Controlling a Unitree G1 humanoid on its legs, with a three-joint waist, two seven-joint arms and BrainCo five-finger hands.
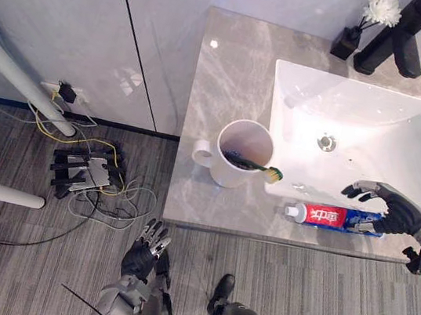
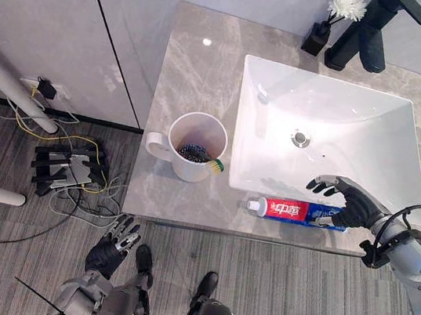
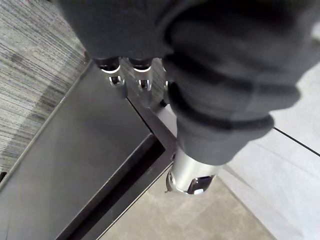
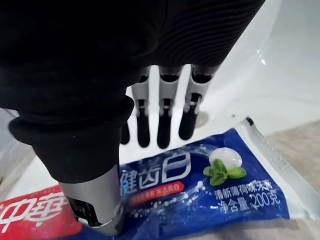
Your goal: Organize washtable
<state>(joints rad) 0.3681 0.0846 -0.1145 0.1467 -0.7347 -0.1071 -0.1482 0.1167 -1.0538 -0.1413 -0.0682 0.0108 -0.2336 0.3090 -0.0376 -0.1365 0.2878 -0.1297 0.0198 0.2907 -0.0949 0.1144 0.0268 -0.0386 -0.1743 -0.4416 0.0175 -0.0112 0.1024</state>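
Toothpaste tube (image 1: 324, 216) lies flat on counter (image 1: 231, 73) strip, lower right, right hand (image 1: 393, 210) over its blue end w/ fingers straight, apart, unclamped, prob. to grab the tube; left hand (image 1: 140, 254) idle lower left, fingers relaxed.

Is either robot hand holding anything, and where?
Nothing held: right robot hand open over tail end of the toothpaste tube; left robot hand hangs open.
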